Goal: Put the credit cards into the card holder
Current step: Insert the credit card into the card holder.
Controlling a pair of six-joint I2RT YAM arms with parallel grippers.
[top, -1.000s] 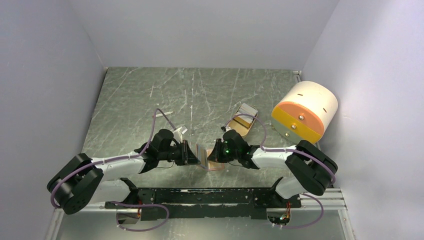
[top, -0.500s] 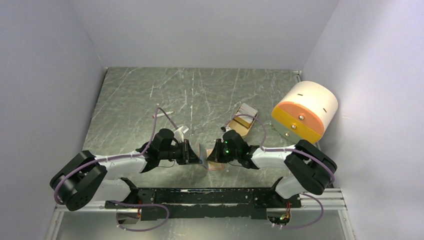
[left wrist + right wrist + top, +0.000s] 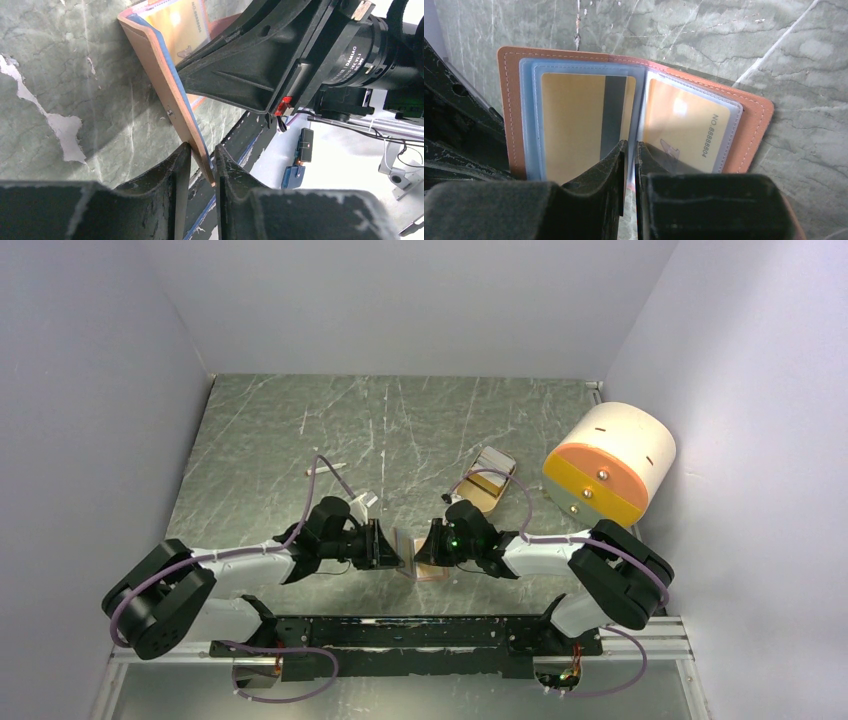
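One grey-green marbled table (image 3: 400, 420) is walled in by pale panels. Its largest load, a big cream-and-orange cylinder (image 3: 612, 462), is laid on its side at the table's 3 o'clock edge.

Both arms are stretched inward from the 6 o'clock edge, and their tips are brought together just past the base rail. The left gripper (image 3: 392, 548) (image 3: 200, 150) is set astride the lower edge of the leather cover; its fingers (image 3: 180, 165) are close on either side, but whether they are pressed on it cannot be told. The right gripper (image 3: 428, 543) (image 3: 630, 147) is closed to a narrow slit, and a thin clear sleeve at the fold is pinched between its fingers.

A tan oblong tray with rounded ends (image 3: 482, 492) is placed at 1 o'clock from the grippers, with whitish-silvery cards (image 3: 497, 460) lying in its far end.

The reddish-brown leather bifold card holder (image 3: 412, 565) (image 3: 150, 55) (image 3: 754, 125) is held open between the two grippers, near the table's 6 o'clock edge, with one cover raised on edge.

Two orange-yellow plastic credit cards are seated in its clear sleeves: one with a black stripe (image 3: 574, 120) at 9 o'clock of the fold, one with printed digits (image 3: 684, 125) (image 3: 185, 25) at 3 o'clock.

A small white stick (image 3: 322, 468) is seen at 10 o'clock from the left gripper, well apart.
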